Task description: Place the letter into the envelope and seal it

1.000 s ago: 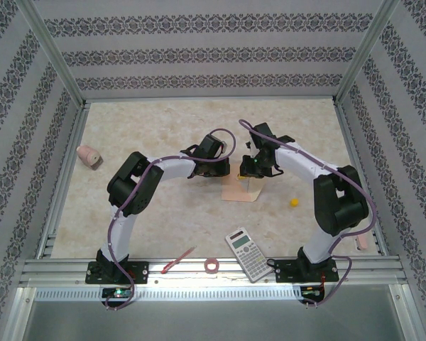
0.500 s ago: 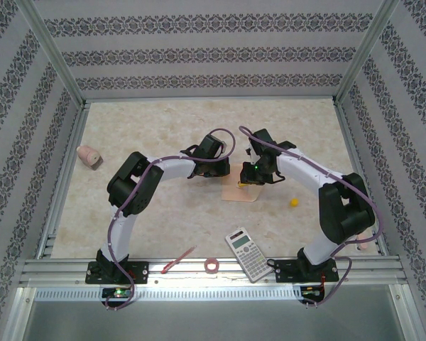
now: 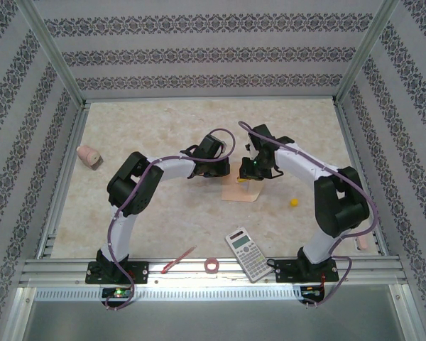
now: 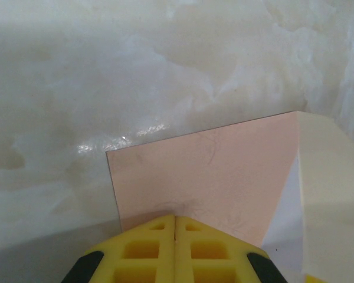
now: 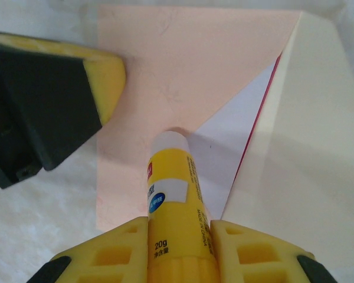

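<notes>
We record the left gripper (image 4: 174, 229), fingers pressed together, at the envelope (image 4: 206, 171) edge. The right gripper (image 5: 178, 233) is pinching a glue stick (image 5: 172, 177).

My left arm (image 3: 169, 168), white-shelled with black joints and a purple cable, bends up from its base and reaches in toward the middle. Its left gripper (image 4: 174, 227) has both yellow padded fingers pressed flat together, no gap between them. My right arm (image 3: 302, 165) arches in from the other side, so the two wrists stand near each other. My right gripper (image 5: 178, 230) has its yellow fingers clamped on either side of a yellow glue stick (image 5: 172, 177).
</notes>
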Tool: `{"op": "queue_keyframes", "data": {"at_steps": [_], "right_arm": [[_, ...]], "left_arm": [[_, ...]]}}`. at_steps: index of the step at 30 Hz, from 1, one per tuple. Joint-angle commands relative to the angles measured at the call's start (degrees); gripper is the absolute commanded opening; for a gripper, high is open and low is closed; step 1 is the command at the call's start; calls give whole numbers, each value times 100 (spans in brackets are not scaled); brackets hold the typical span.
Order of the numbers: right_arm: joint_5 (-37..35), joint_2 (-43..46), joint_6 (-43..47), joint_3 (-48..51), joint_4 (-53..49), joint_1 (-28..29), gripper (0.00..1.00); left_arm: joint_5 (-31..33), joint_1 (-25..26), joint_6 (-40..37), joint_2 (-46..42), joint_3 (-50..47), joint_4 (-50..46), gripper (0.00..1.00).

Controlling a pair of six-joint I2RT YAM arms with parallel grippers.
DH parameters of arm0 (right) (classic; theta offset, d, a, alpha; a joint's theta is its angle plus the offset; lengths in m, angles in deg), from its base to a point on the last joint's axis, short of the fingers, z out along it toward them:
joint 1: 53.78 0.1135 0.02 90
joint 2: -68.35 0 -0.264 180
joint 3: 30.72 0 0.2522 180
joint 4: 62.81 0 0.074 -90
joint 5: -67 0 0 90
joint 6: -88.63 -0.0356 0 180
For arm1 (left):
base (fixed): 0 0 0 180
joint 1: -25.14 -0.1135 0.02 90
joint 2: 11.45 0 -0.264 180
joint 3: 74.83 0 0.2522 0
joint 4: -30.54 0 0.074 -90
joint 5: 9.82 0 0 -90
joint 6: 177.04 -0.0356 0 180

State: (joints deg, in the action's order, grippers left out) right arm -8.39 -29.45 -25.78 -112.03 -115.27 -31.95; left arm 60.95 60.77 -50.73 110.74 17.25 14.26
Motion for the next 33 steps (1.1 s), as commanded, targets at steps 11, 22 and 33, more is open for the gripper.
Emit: {"op": "queue_keyframes", "data": {"at_steps": [11, 22, 33], "right_arm": [[-231, 135, 171, -650, -343, -261, 1], [-251, 735, -7, -521, -179, -449, 1], [-398, 1469, -453, -417, 316, -541, 2]], "left_arm": [[95, 66, -14, -36, -140, -679, 0], [17, 66, -354, -202, 324, -1030, 0], [-51, -77, -447, -1254, 619, -1376, 57]]}}
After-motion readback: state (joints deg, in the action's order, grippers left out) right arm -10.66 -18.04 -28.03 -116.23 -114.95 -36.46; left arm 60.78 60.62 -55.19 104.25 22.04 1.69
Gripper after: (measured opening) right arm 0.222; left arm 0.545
